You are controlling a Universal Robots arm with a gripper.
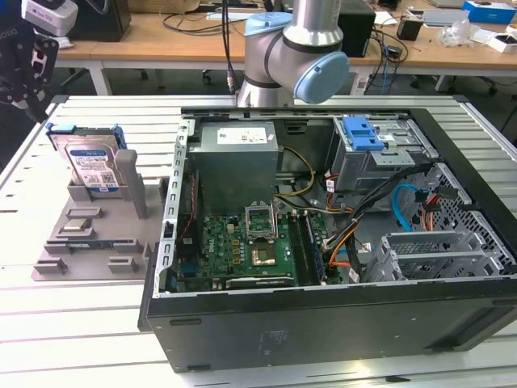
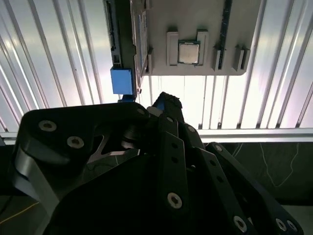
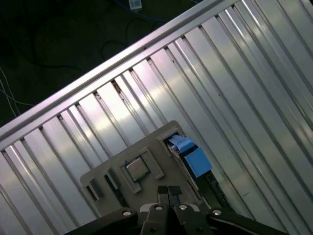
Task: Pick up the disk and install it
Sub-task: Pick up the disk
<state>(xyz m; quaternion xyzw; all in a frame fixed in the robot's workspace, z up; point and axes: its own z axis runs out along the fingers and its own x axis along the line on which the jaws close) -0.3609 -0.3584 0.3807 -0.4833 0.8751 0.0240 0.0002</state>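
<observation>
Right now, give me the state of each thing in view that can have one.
disk, upright in the grey holder, not picked up.
claw, shut, empty, apart from the disk.
computer case, on its side, panel off, inside exposed.
processor chip, seated in the holder's recess.

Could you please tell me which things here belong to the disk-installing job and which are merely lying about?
Belong to the job:
- the disk, upright in the grey holder
- the gripper, shut, near that holder
- the open computer case, likely with its drive cage

Lying about:
- the processor chip in the holder
- the motherboard
- the blue box on the back desk
</observation>
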